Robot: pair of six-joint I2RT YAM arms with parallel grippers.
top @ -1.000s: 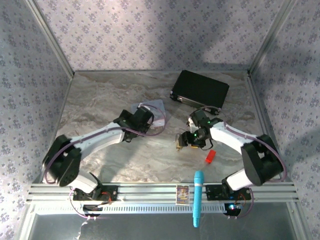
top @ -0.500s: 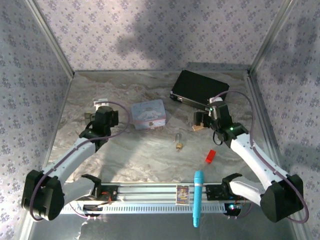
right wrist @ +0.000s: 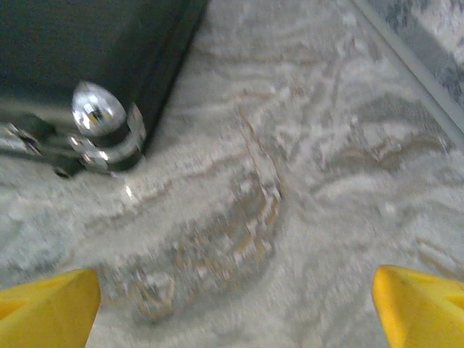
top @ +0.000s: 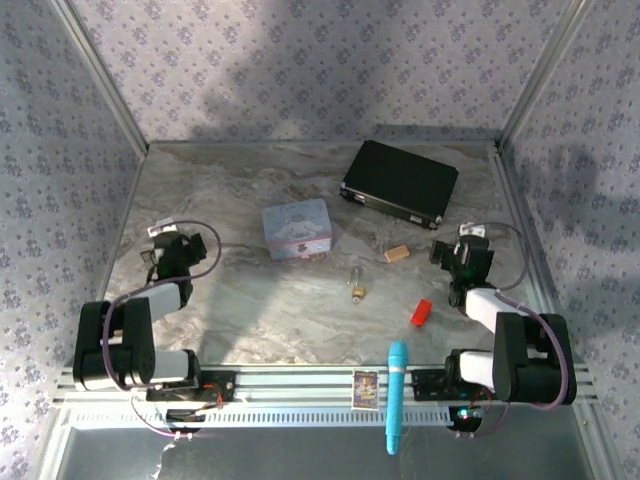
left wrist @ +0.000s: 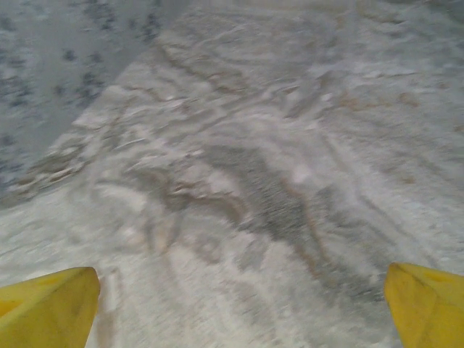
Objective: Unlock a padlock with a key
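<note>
- The left end effector (left wrist: 239, 290) has pulled back to the left side of the table (top: 250, 310). A second ago it hung over the pale blue tin (top: 297, 228). Its yellow fingertips (left wrist: 47, 308) stand wide apart over bare table, holding nothing.
- The right end effector (right wrist: 235, 286) has also withdrawn, from the middle of the table to the right edge. Its fingertips (right wrist: 424, 304) are spread with nothing between them, and it faces the corner of the black case (top: 400, 180).
- The padlock (top: 357, 291) lies in the middle of the table, between the arms and well apart from both, about where it was half a second ago.
- A thin silvery piece points away from the padlock's far end. It is too small to tell whether that is the shackle or the key, or whether the lock is open.
- The tan block (top: 397, 254) and the red block (top: 421, 312) lie right of the padlock, and the turquoise stick (top: 397, 395) rests on the near rail.
- With both arms folded back and empty, nothing is acting on the lock. This looks like a release or a reset, not a grasp.
</note>
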